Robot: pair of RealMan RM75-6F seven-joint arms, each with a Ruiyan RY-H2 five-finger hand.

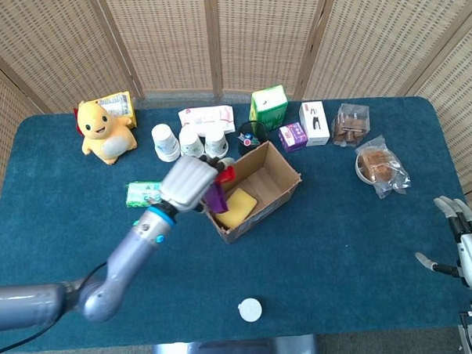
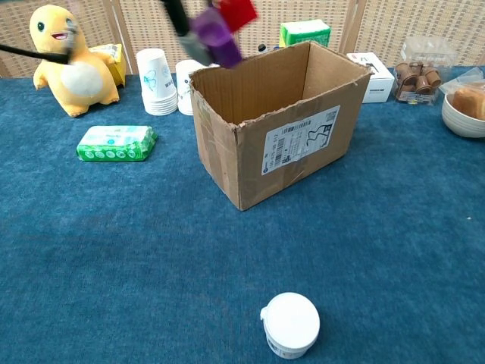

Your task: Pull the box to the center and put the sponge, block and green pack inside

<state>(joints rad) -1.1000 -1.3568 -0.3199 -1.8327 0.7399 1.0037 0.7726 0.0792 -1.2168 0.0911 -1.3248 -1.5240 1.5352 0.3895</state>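
The open cardboard box (image 1: 281, 175) (image 2: 303, 140) stands mid-table with the yellow sponge (image 1: 237, 207) lying inside it. My left hand (image 1: 189, 184) hovers over the box's left end and grips the purple and red block (image 1: 218, 190) (image 2: 224, 29), which hangs just above the box rim. The green pack (image 1: 143, 193) (image 2: 117, 142) lies flat on the cloth to the left of the box. My right hand (image 1: 468, 249) hovers open at the table's right edge, holding nothing.
A yellow plush toy (image 1: 104, 132), paper cups (image 1: 189, 141), a green carton (image 1: 268, 106), small boxes (image 1: 313, 123) and wrapped snacks (image 1: 380, 166) line the back. A white lidded tub stands near the front edge.
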